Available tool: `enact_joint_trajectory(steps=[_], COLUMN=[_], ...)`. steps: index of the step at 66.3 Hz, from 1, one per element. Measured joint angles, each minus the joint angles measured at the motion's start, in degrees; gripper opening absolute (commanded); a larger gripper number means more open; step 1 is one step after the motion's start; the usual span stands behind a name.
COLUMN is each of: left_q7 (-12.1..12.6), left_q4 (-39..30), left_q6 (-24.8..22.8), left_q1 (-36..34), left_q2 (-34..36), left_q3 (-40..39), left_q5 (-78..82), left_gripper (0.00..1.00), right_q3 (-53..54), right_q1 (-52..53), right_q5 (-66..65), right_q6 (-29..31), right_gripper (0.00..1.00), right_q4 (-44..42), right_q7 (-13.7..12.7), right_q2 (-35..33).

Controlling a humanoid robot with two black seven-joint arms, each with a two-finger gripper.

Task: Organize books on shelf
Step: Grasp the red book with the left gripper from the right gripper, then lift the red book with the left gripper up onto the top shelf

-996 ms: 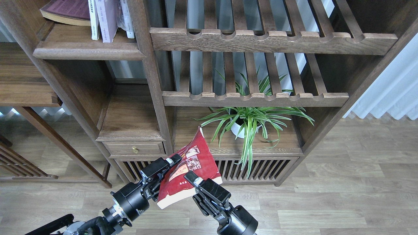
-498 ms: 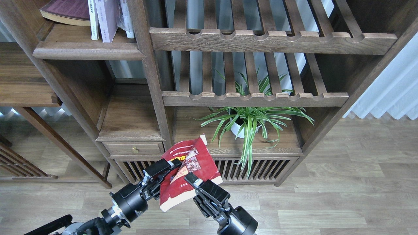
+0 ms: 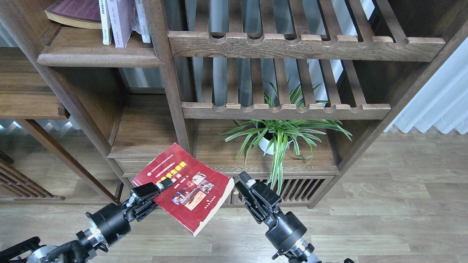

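Note:
The dark red book [image 3: 186,190] with small photos on its cover lies nearly flat, cover up, in front of the bookcase's lower part. My left gripper [image 3: 162,183] is shut on the book's left edge and holds it in the air. My right gripper [image 3: 242,181] is open, just right of the book's right corner and apart from it. The shelf [image 3: 98,55] with the thick front lip is at the upper left. On it stands the pale lavender book [image 3: 120,22] between thin white spines. A yellow-green book does not show.
A maroon book [image 3: 73,12] lies flat on the shelf's left part. Slatted racks [image 3: 285,44] fill the right half of the bookcase. A potted spider plant [image 3: 278,135] stands on the low board. A small drawer [image 3: 150,166] sits behind the held book. Wooden floor lies below.
The red book has straightened out from being bent between my grippers and moved left with my left gripper. My right gripper has let go of it and moved to the right.

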Motion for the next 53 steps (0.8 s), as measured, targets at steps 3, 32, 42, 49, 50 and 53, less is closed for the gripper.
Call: enact_joint_trajectory(steps=[3,32,42,49,50,53], left_q7=[0.29,0.7,1.66,2.75,2.84,3.02], left_q4=[0.35,2.75,2.52,2.33,2.28,2.07], left_q6=[0.0,0.0,0.0,0.0,0.0,0.0], left_q1=[0.11,0.17,0.37,0.47,0.48,0.48], left_q2=[1.06,14.85,18.34,20.43,20.74,21.72], left_q3=[-0.81,-13.68,-18.34,-22.0,-22.51,-23.91], left_q5=[0.33,16.03,21.56,23.45,23.59,23.87], left_gripper=[0.02,0.01,0.01,0.01,0.01,0.01], right_q3=[0.7,2.21,2.18,2.16,2.15,2.11], right_q1=[0.39,1.39,1.51,1.51,1.5,1.5], right_q5=[-0.03,-0.03,0.03,0.03,0.03,0.03], right_q6=[0.0,-0.03,-0.03,-0.03,-0.03,-0.03], right_gripper=[0.86,0.87,0.87,0.87,0.87,0.87], right_q4=[-0.81,-2.38,-2.39,-2.51,-2.54,-2.6], right_q7=[-0.01,0.0,0.0,0.0,0.0,0.0], right_q2=[-0.47,-2.35,-2.32,-2.32,-2.32,-2.32])
